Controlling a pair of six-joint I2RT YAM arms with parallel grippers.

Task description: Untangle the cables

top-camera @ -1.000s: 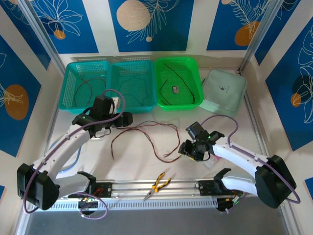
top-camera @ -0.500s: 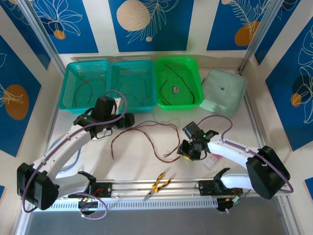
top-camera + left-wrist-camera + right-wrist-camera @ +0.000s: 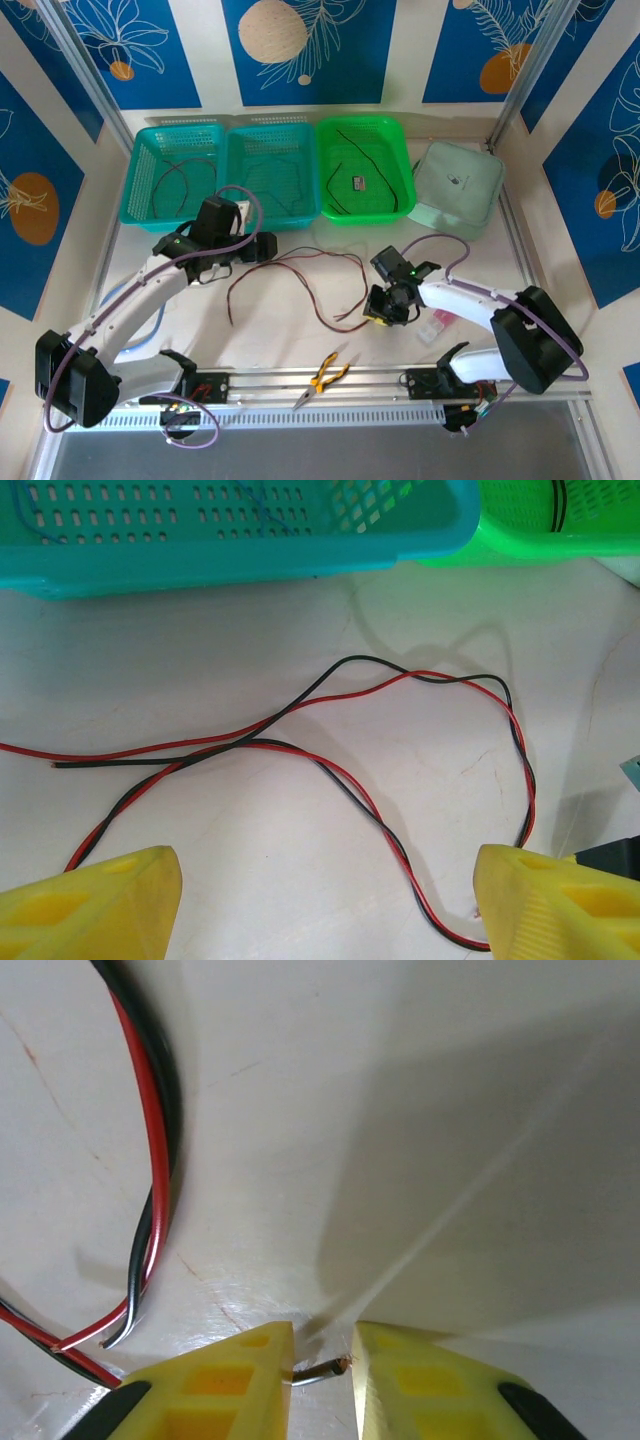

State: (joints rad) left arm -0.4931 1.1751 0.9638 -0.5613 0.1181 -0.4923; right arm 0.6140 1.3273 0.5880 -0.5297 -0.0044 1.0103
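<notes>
**Red-and-black cables [image 3: 160, 1160] on the worktop [image 3: 300, 340], one bare end at the right gripper [image 3: 322, 1360].**

The twisted pair is spread in a loose loop running left to right between the two arms, in front of the teal baskets [image 3: 250, 555] and the green basket [image 3: 365, 218]. A stripped tip [image 3: 322, 1371] is seen lying across the narrow gap of the right jaws, which are almost closed; whether it is pinched cannot be told. From there the pair trails toward the left arm. The left gripper [image 3: 325, 900] is held over the loop's far side, jaws wide open and gripping nothing. The right arm is judged nearer to a free end. The pliers [image 3: 325, 375] lie well apart at the near edge, and nothing is seen in the way.
</notes>
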